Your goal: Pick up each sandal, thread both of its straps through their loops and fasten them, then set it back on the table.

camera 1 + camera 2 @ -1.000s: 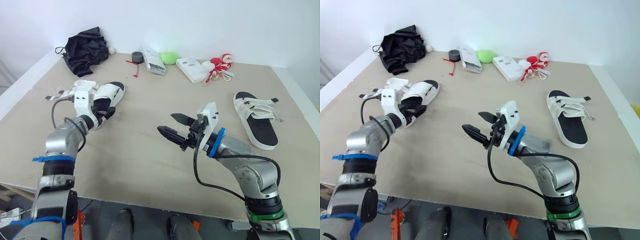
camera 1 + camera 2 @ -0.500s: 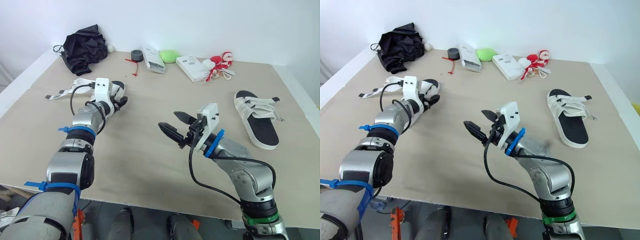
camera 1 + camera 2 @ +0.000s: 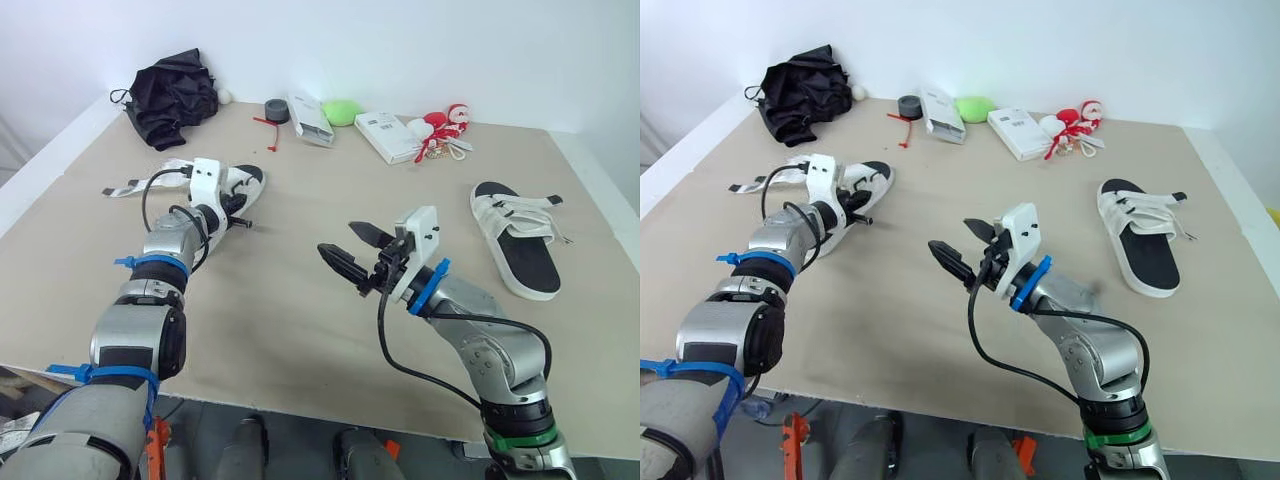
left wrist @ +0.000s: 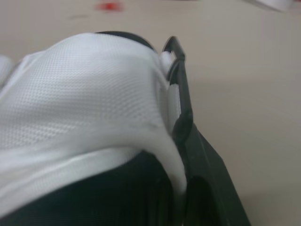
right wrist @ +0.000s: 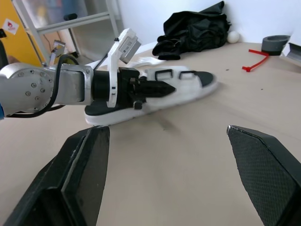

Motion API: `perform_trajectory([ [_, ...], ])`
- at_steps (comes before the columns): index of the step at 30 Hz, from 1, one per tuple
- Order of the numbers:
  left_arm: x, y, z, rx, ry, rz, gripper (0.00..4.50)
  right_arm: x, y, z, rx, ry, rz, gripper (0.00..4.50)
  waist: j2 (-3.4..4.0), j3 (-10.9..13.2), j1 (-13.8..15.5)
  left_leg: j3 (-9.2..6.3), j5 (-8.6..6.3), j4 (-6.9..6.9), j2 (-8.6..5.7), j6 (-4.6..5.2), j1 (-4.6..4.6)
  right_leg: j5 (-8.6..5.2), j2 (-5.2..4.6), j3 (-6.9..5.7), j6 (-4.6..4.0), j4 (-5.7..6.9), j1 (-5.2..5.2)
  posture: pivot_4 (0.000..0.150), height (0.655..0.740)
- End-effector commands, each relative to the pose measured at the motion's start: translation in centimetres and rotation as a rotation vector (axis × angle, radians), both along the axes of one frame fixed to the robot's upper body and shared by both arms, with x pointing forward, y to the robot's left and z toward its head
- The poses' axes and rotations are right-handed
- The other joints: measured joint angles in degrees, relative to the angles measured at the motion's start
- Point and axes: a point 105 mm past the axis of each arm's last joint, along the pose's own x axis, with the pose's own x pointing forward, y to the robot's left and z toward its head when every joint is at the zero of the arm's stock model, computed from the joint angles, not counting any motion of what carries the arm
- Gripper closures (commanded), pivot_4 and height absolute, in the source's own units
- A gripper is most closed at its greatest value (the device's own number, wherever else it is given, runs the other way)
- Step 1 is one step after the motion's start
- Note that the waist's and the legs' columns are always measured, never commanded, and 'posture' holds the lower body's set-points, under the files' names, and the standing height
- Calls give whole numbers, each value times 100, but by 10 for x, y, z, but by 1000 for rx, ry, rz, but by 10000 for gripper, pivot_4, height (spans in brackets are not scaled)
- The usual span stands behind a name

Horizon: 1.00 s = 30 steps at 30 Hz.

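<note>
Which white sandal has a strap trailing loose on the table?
The white black-soled sandal beside the left tool: one strap lies stretched out on the tan table. The other sandal, on the right, has both straps across its footbed.

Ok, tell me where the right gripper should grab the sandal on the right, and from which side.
Probably the bare black near half of the sandal, pinched across its width from above. It lies flat, sole down, so the long edges are reachable, and both straps sit over the far half, which leaves them free for threading. The right gripper is open.
</note>
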Motion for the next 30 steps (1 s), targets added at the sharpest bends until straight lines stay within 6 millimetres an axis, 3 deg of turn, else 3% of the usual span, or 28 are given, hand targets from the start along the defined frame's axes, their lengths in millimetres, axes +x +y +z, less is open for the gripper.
perform_trajectory([
  [1, -35, -38, 14, 74, -84, -346, 44505, -6, -13, 16, 7, -60, -1, 2000, 0, 0, -6, 1, 0, 0, -2, -1, -1, 0, -4, 0, 0, -1, 0, 1500, 7380],
  [5, -84, -44, -1, 198, -101, -644, 44505, -8, -29, 13, -30, -47, -13, 2000, 1, 0, -53, 0, 0, 0, 8, -1, 0, 4, 6, 2, -8, 6, -7, 1500, 7380],
  [8, -109, -43, -8, 237, -91, -790, 44505, -10, -41, 13, -50, -33, -13, 2000, 3, 0, -88, 4, 0, -1, 22, -1, 7, 3, 18, 6, -22, 16, -10, 1500, 7380],
  [13, -130, -39, -22, 294, -97, -915, 44505, -24, -52, 7, -80, 23, 72, 2000, 3, -1, -86, 2, 6, 11, 31, 8, 14, -2, 30, 5, -30, 37, -8, 1500, 7380],
  [17, -139, -40, -29, 281, -108, -964, 44505, -23, -62, -8, -144, 82, 93, 2000, 3, -1, -85, 6, 9, 19, 32, 11, 15, -3, 29, 7, -29, 42, -8, 1500, 7380],
  [20, -150, -45, -28, 224, -120, -1011, 45000, -25, -64, -13, -174, 118, 156, 9590, 3, -1, -86, 9, 11, 24, 33, 14, 16, -5, 29, 8, -23, 44, -7, 1500, 7380],
  [23, -155, -46, -35, 233, -125, -1031, 45000, -25, -67, -18, -214, 146, 201, 23415, 3, -1, -85, 8, 11, 25, 33, 14, 16, -5, 29, 9, -23, 46, -8, 1500, 7380],
  [25, -157, -46, -40, 241, -129, -1039, 45000, -25, -66, -21, -245, 159, 242, 35133, 3, -1, -85, 7, 11, 26, 33, 14, 17, -5, 31, 9, -22, 52, -9, 1500, 7380],
  [28, -156, -49, -42, 223, -134, -1032, 45000, -23, -64, -26, -272, 183, 297, 43333, 4, -2, -85, 7, 12, 26, 33, 15, 21, -9, 31, 9, -16, 55, -7, 1500, 7380],
  [30, -154, -52, -43, 206, -145, -1026, 45000, -20, -60, -34, -304, 206, 339, 43333, 6, -3, -82, 8, 12, 29, 32, 15, 22, -11, 31, 9, -12, 55, -4, 1500, 7380],
])
